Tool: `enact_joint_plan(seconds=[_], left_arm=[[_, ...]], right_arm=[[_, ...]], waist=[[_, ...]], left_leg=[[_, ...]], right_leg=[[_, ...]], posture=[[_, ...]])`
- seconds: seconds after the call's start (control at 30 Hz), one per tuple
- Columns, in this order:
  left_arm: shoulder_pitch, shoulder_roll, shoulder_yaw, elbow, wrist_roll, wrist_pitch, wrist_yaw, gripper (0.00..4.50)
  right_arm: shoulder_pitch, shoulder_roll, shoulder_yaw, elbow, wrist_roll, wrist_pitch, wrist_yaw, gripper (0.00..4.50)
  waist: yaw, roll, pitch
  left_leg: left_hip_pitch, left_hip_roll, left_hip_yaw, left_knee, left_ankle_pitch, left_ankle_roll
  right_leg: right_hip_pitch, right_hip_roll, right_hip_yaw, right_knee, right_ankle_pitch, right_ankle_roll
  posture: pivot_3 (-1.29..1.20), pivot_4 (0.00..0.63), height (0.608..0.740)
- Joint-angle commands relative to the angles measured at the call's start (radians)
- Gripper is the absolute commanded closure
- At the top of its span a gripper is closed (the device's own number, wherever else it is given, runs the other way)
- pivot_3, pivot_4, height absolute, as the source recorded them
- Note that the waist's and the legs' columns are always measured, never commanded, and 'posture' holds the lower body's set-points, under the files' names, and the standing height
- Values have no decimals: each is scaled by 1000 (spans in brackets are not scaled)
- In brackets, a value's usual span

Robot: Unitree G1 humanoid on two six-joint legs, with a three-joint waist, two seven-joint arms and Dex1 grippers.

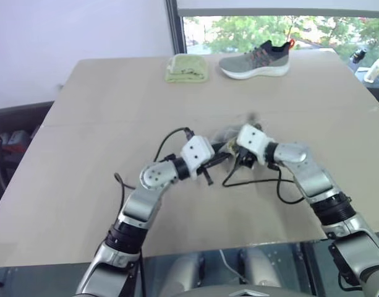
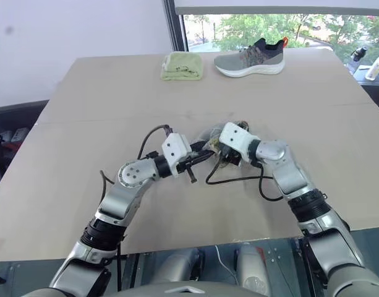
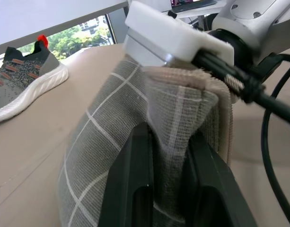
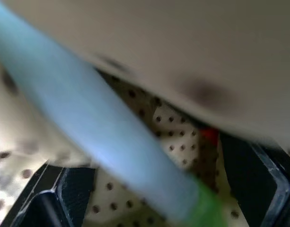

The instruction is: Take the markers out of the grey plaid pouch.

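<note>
Both arms reach forward and bend inward, so the two wrists meet near the middle above the table [image 1: 84,111]. The left claw [image 3: 166,156] points level toward the right, its black fingers [image 3: 130,189] pinched on a fold of the grey plaid pouch [image 3: 102,156]. The right claw [image 4: 154,189] angles slightly downward toward the left, fingers spread wide inside the pouch's opening.

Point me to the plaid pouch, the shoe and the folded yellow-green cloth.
Plaid pouch [image 3: 111,142], left wrist view, on its gridded side.
Shoe [image 1: 254,60], left eye view, on its knit upper.
Folded cloth [image 1: 187,68], left eye view, on its top fold.
</note>
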Motion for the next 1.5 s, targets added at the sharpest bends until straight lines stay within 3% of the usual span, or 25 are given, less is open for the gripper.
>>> enact_joint_plan(seconds=[0.03, 0.13, 0.23, 0.37, 0.43, 0.67, 1.0, 1.17, 1.5], left_arm=[[-23, -7, -11, -44, -18, -17, -25, 4327], [-26, -7, -10, -39, -15, -20, -29, 4327], [-27, -8, -8, -36, -13, -20, -31, 4327], [-17, 3, -6, -26, 2, -33, -32, 4327], [-15, 9, -4, -18, 14, -41, -29, 4327], [-20, 23, 6, 37, 81, -94, 13, 4327], [41, 78, -38, 63, 132, -188, 13, 4327], [52, 80, -67, 34, 142, -192, -9, 4327], [30, 51, -39, 41, 143, -179, 44, 4327]], right_arm=[[-17, -18, 14, 10, -48, -111, -10, 413], [-1, -15, 12, 18, -49, -125, 10, 413], [12, -17, 8, 20, -45, -122, 30, 1161], [30, -42, -16, -11, -43, -108, 47, 3130], [37, -60, -35, -39, -33, -88, 62, 3635], [55, -90, -111, -185, 43, 101, 109, 3686], [7, -226, -210, -377, 265, 574, 254, 3686], [-15, -350, -90, -327, 116, 322, 271, 3686], [-25, -332, -93, -334, 157, 328, 304, 3686]], waist=[[2, 0, 0], [1, 0, 0], [1, 0, 0], [3, 0, 0], [2, 0, 0], [3, 0, 0], [8, 1, 0], [7, 1, 1], [8, 0, 1]], left_leg=[[0, 0, 0, 0, 0, 0], [0, 0, 0, 0, 0, 0], [0, 0, 0, 0, 0, 0], [0, 0, 0, 0, 0, 0], [0, 0, 0, 0, 0, 0], [0, 0, 0, 0, 0, 0], [-1, -1, 0, 0, 0, 0], [-1, 0, -2, -1, 0, 0], [-2, 0, -1, -1, 0, 0]], right_leg=[[0, 0, 0, 0, 0, 0], [0, 0, 0, -1, 0, 0], [0, 0, 0, -1, 0, 0], [0, 0, 0, -1, 0, 0], [0, 0, 0, -1, 0, 0], [0, 0, 0, -1, 0, 0], [1, -3, 0, -2, 0, 0], [0, -3, -2, -3, 0, 0], [0, -4, -2, -3, 0, 0]], posture=[[0, 150, 740], [0, 150, 740], [0, 150, 740], [0, 150, 740], [0, 150, 740], [0, 150, 740], [0, 150, 740], [0, 150, 740], [0, 150, 740]])
